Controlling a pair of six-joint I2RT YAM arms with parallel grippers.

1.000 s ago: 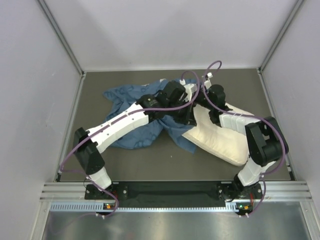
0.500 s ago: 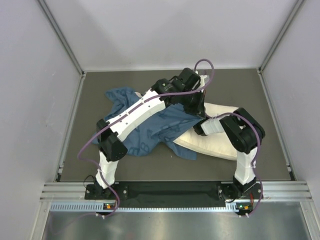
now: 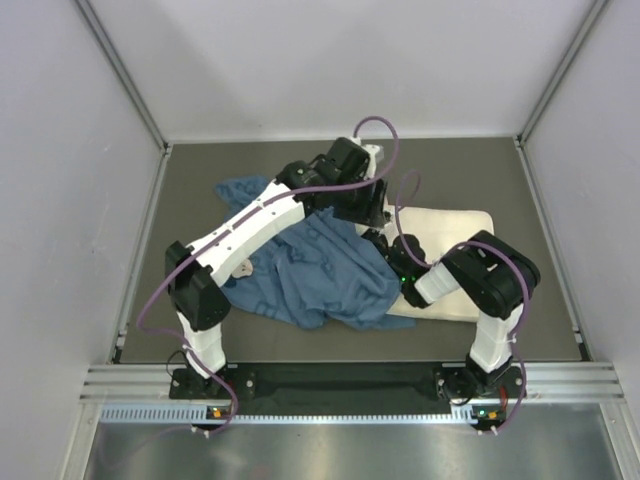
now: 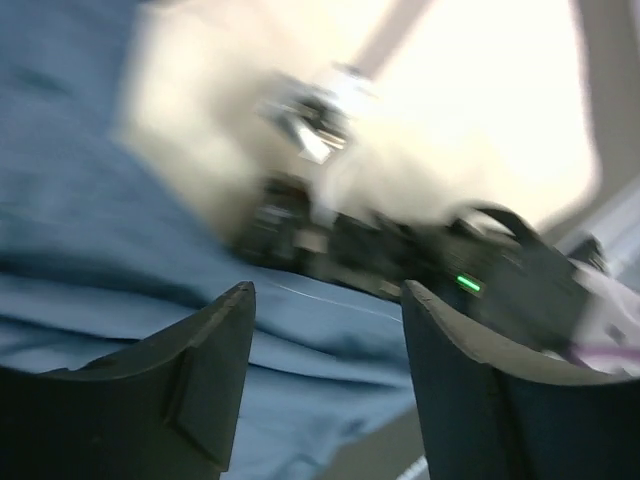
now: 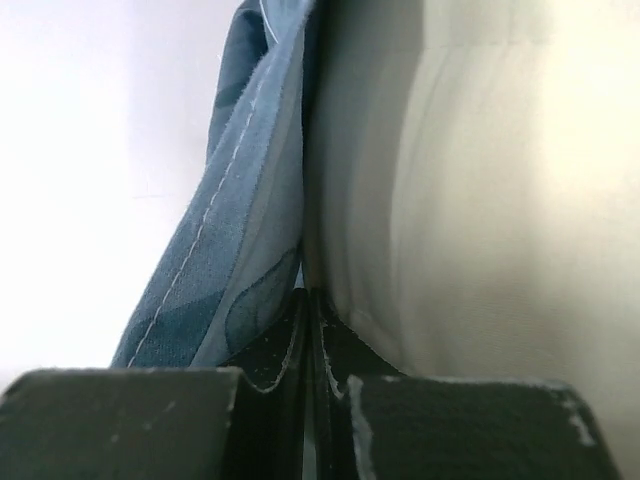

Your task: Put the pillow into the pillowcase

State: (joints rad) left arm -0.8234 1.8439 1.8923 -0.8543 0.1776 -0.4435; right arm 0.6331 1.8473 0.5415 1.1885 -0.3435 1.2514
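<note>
Near edge: both arm bases bolted at the bench [image 3: 545,335] front. Right arm [image 3: 492,282] folds tight, elbow out to the right, forearm pointing left toward mid-bench.

Right jaws: closed tip to tip. In the wrist view the fingertips [image 5: 300,325] meet on a stitched blue hem that runs down into the pinch, so they have hold of the pillowcase [image 3: 320,275] edge. Cream cloth of the pillow [image 3: 452,222] stands right against that hem.

Mid-bench: pillowcase lies crumpled, left of centre, spread from the left arm [image 3: 258,215] across to the right jaws. Its right part laps over the pillow's left end; cannot tell whether the pillow is inside it or only under it.

Pillow: flat on the bench, right of centre, long side running left to right, right end bare.

Further back: left arm stretches diagonally over the pillowcase. Left jaws stand apart, fingers [image 4: 215,365] well separated, nothing between them. They hang above blue cloth, with the right wrist's black housing just beyond. Wrist view blurred.
</note>
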